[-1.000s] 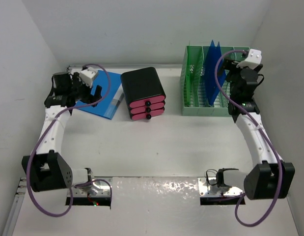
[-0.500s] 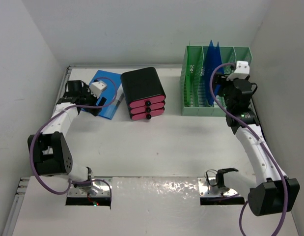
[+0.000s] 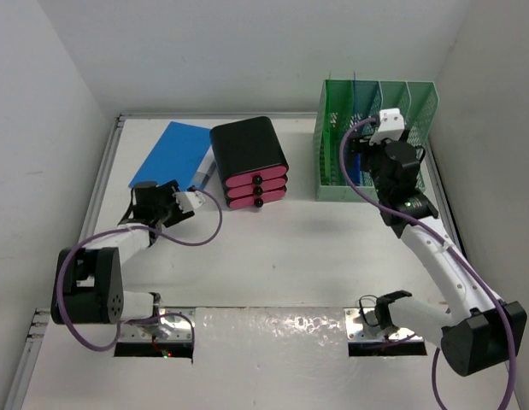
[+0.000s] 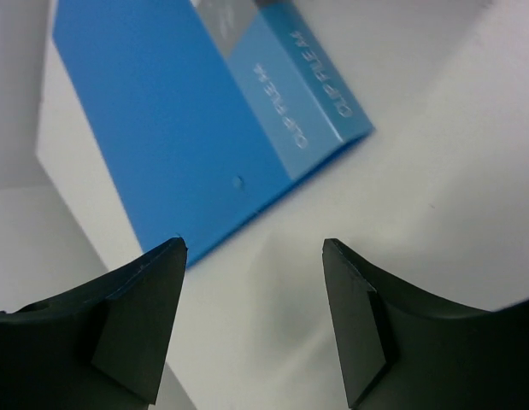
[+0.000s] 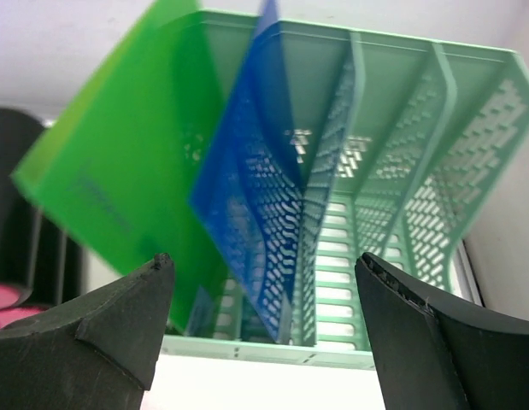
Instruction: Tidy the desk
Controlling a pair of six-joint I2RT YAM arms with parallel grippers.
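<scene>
Your likeliest trouble lay at 10 o'clock on the desk (image 3: 315,248), where the blue clip file (image 4: 179,111) lay flat. The left jaws hung wide apart and empty, just off its near edge. I judged a sheet that thin on a smooth top would give them little to bite, so a low approach might only have shoved it toward the black box of pink drawers (image 3: 249,162) at 11 o'clock.

At 1 o'clock your right jaws also stood wide open, holding nothing, facing the mint-green mesh rack (image 5: 401,171). A green folder (image 5: 127,171) and a blue folder (image 5: 255,196) leaned tilted in its left end. I could not tell which slot each sat in. The blue one looked blurred, so it may not have been settled. Brushing either with a finger could have tipped it out or nudged the rack.

The desk itself was a flat, matte-white top with thin silver rails. It filled the top view from the arm bases at 6 o'clock to the far wall.
</scene>
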